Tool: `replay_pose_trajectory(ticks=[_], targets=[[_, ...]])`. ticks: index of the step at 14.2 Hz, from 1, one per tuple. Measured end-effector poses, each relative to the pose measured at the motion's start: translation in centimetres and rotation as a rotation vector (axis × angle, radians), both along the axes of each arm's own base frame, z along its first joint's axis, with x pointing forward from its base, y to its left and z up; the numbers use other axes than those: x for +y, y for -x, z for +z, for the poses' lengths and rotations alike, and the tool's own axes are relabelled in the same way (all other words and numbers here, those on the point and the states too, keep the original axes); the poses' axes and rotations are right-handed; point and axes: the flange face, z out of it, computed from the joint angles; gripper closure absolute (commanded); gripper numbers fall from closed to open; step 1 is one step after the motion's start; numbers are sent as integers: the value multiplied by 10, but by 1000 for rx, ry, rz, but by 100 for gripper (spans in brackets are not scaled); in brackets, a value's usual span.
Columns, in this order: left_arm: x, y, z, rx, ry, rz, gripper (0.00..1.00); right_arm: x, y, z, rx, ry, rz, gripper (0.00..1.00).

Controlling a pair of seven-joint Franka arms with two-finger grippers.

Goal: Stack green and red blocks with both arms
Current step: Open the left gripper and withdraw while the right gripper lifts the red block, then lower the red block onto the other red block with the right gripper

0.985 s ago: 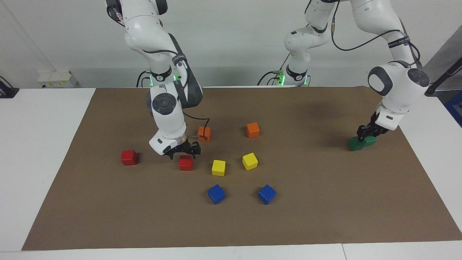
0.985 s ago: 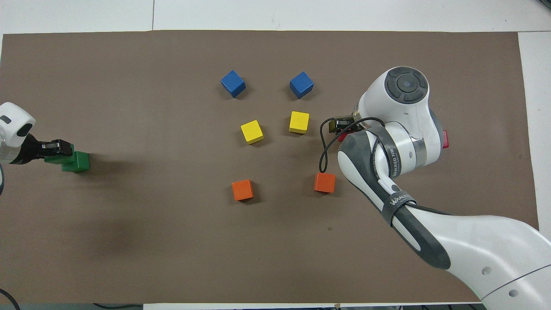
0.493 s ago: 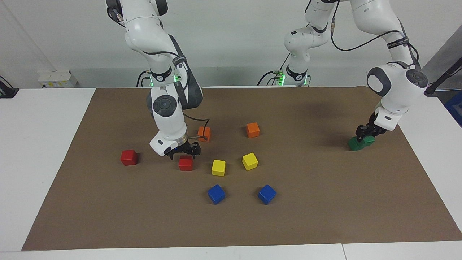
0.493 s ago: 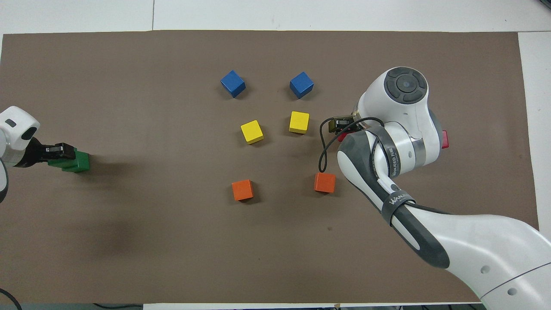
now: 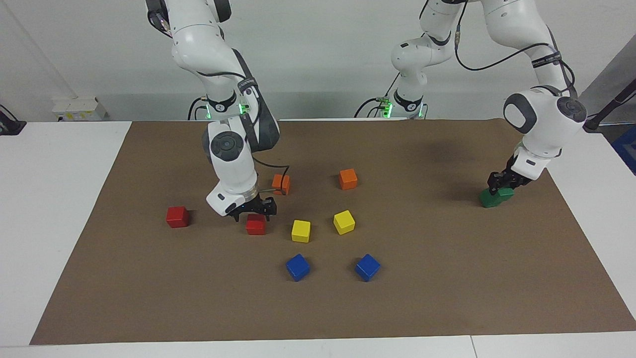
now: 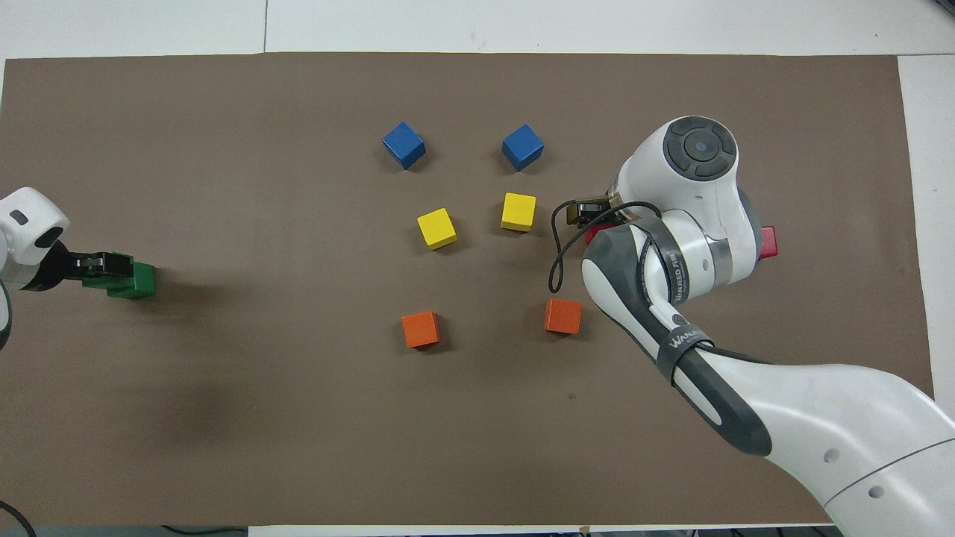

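Facing view, read from the right arm's end of the table to the left arm's end. A brown mat (image 5: 447,278) covers the table. 1 red block (image 5: 177,217) sits alone on the mat at the right arm's end. The right gripper (image 5: 253,208) hovers just above a 2nd red block (image 5: 256,224), fingers spread and grasping nothing; a thin gap shows between fingertips and block.

At about 1 o'clock from that block lies an orange block (image 5: 281,184); at 3 o'clock lie 2 yellow blocks (image 5: 300,231) (image 5: 344,222), with a 2nd orange block (image 5: 348,179) at 12 o'clock from the latter. 2 blue blocks (image 5: 297,267) (image 5: 367,267) lie farthest from the robots.

At the left arm's end, the 2 green blocks (image 5: 495,197) sit together, 1 on top of the other and skewed. The left gripper (image 5: 504,181) is at the upper block; whether it clenches it or has released it cannot be told.

In the overhead view the right arm hides most of both red blocks.
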Motion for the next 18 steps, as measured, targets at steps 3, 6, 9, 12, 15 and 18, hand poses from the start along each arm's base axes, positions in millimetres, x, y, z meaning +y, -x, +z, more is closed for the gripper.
replay_pose_trajectory(ticks=[3, 6, 9, 12, 15, 18], targets=[[1, 1, 0, 4, 1, -3, 0, 1, -3, -5, -9, -4, 0, 0], [1, -3, 14, 16, 3, -17, 0, 1, -5, -12, -21, -9, -1, 0], [0, -17, 60, -5, -3, -44, 0, 2, -6, -23, -16, -9, -1, 12], [-3, -25, 104, -42, -12, -53, 0, -1, -7, -25, -14, -9, -5, 99], [-19, -23, 146, -65, -17, -71, 0, -1, -6, -24, -5, -6, -10, 100], [-39, -10, 199, -39, -9, -38, 0, -11, -7, 15, 52, 18, -25, 100]])
